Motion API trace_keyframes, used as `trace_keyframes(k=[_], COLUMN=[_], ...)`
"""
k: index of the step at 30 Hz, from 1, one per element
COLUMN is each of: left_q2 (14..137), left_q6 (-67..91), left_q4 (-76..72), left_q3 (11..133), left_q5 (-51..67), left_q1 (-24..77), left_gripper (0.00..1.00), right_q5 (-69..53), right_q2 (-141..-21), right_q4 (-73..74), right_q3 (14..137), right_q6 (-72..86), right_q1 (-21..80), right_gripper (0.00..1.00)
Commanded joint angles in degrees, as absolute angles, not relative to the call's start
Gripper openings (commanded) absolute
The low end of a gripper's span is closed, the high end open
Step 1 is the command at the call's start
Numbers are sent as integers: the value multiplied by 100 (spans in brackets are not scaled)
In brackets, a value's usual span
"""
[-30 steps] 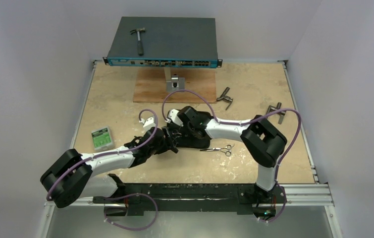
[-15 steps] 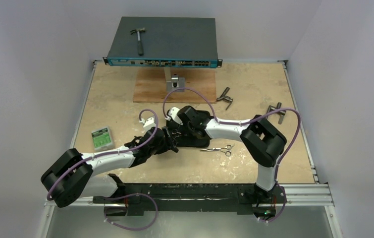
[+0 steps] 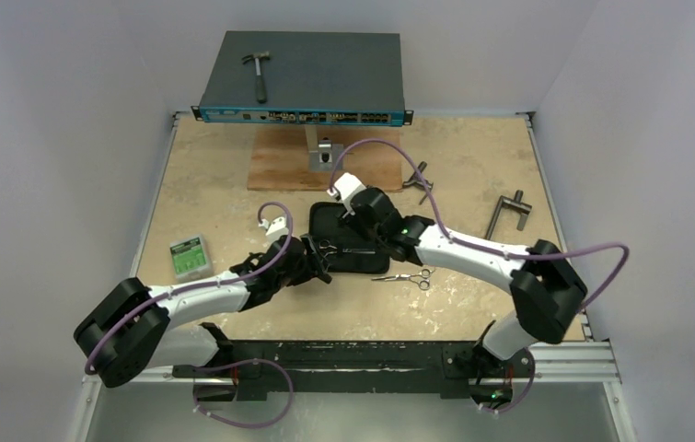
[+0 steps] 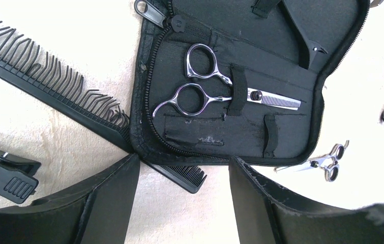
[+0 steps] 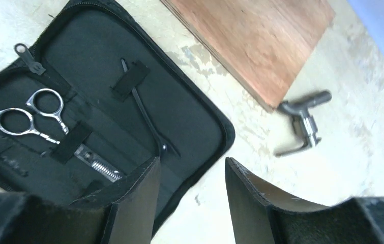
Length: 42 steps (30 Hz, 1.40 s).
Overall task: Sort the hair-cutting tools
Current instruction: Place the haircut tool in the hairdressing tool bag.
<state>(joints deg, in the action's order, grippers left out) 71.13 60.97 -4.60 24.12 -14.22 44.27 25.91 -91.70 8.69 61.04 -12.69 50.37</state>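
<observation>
A black zip case (image 3: pixel 362 261) (image 4: pixel 281 30) (image 5: pixel 189 86) lies open at mid-table. One pair of silver scissors (image 4: pixel 205 91) (image 5: pixel 32 119) sits under a strap inside it, and a thin black hair clip (image 5: pixel 146 114) is tucked under another strap. The second scissors (image 3: pixel 410 276) (image 4: pixel 322 162) lie on the table right of the case. The black comb (image 4: pixel 52 86) lies slantwise, its end under the case's near-left corner. My left gripper (image 3: pixel 318 267) (image 4: pixel 184 203) stands open just before that corner, holding nothing. My right gripper (image 3: pixel 371 224) (image 5: pixel 192 162) hangs open and empty over the case's far right edge.
A black toothed clip (image 4: pixel 6 173) lies left of my left finger. Two grey T-handled tools (image 3: pixel 420 181) (image 3: pixel 509 214) lie at the right. A wooden board (image 3: pixel 283 161) and a switch box (image 3: pixel 302 78) with a hammer (image 3: pixel 258 74) stand at the back; a green box (image 3: pixel 188 257) is on the left.
The right gripper has opened and risen, staying over the same part of the case. The left arm has stayed put.
</observation>
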Motion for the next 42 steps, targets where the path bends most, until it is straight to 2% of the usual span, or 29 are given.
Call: trace_keyframes(k=[1,6,12,16,22,32,42], left_q2=[6977,6990,6760,6749,6686,5848,7182], left_q6=[6133,6304,6136,5999,5942,6006,5879], left_q4=[-544,-676,-420,-299,-201,749,-465], left_q3=[2601,2588,2893,3044,3094,2905,3367], left_q5=[-1528,-1599,-1760,-1959,-1963,-2362,-2015], left_q1=[4396,4397,4397,4395,4388,4387,4359], left_gripper=[64,63,63,63,63,66,65], right_q5=[2652,2204,1674,1177,944,941,699], right_q2=[-8316,-8036,-8052,-8092,-8404,-8649,-9093], right_q4=[552,57,-855,-1437,-1760,-1988,-2201], right_q3=[5408,4621,4123,3768,3858,3789,3904], right_q6=[512,2190,3048,3490,3675,3868,4001], right_q1=[5050,4882,4617,4078,3872,3815,3725], right_gripper=[48,43,41,44,45,45,43])
